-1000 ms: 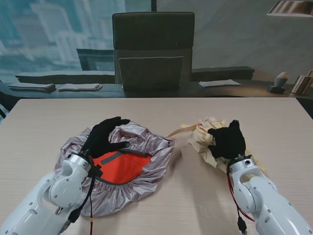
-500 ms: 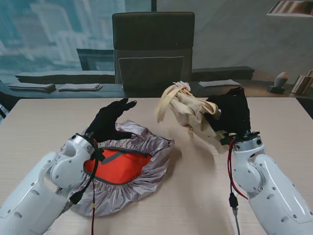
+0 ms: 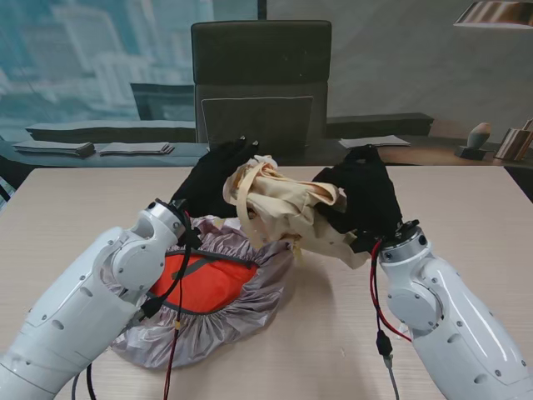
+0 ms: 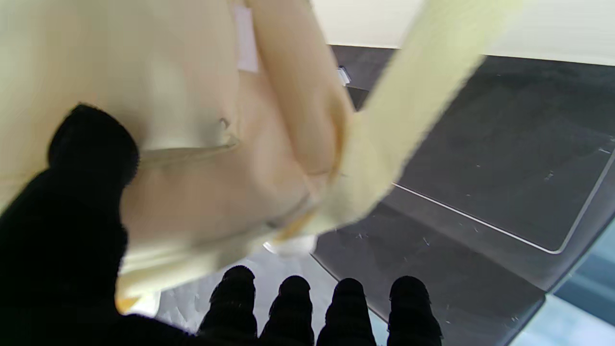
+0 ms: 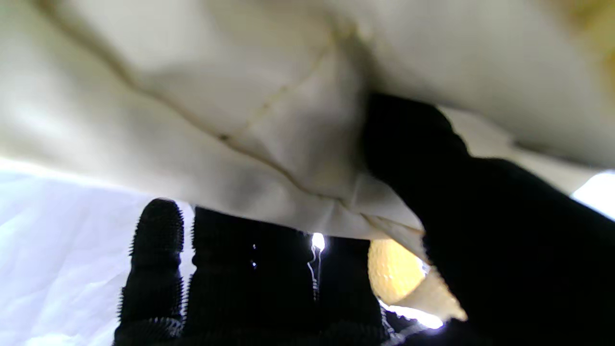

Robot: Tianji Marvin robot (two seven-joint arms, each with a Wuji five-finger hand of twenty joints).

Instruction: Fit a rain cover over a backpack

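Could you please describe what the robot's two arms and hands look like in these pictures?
Both arms have glossy white, rounded shells with grey joint rings. The left robot hand and right robot hand are five-fingered and covered in black knit gloves. Thin red and black cables run loosely along each forearm from the wrist.

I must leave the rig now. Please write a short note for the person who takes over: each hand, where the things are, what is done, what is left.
Right hand: shut on the cream backpack, held in the air.
Left hand: at the backpack's other end, thumb on the fabric; firm hold not certain.
Rain cover: flat on the table, silver rim, orange inside facing up, partly under the backpack, nearer to me.
Done: backpack lifted over the cover.
Left: lower it into the cover, pull the rim around it.
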